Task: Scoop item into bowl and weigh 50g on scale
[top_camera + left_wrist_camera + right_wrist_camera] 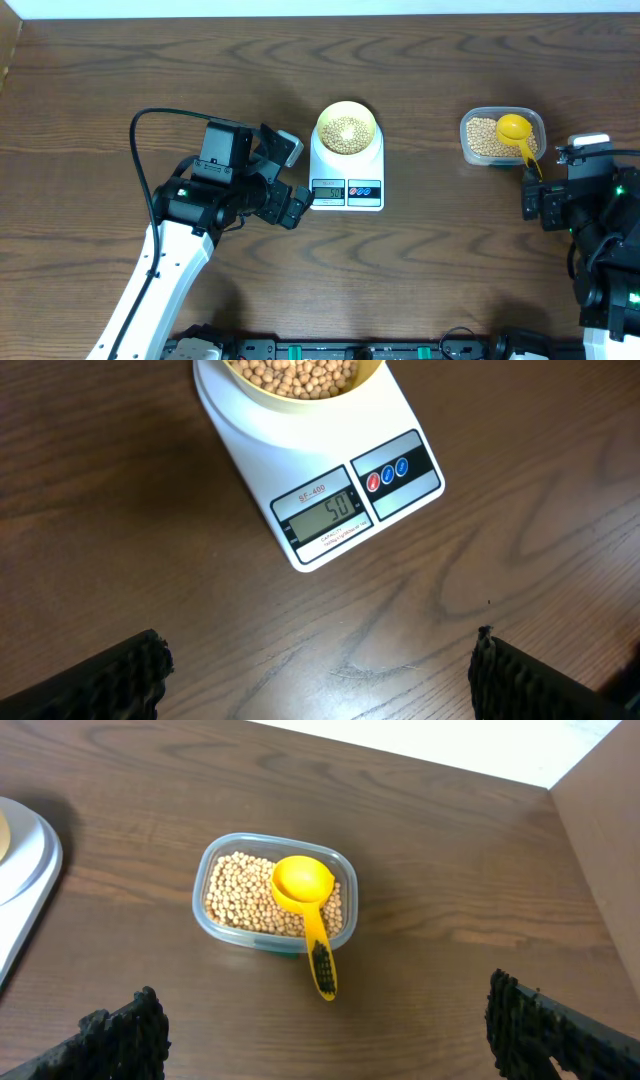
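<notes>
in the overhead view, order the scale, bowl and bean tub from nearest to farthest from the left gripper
1. Scale, just right of the left gripper.
2. Bowl, on the scale's platform, farther back.
3. Tub, far off to the right.

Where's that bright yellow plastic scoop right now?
Overhead, the scoop rests on tan beans inside the clear plastic tub, right of the white digital scale.
</notes>
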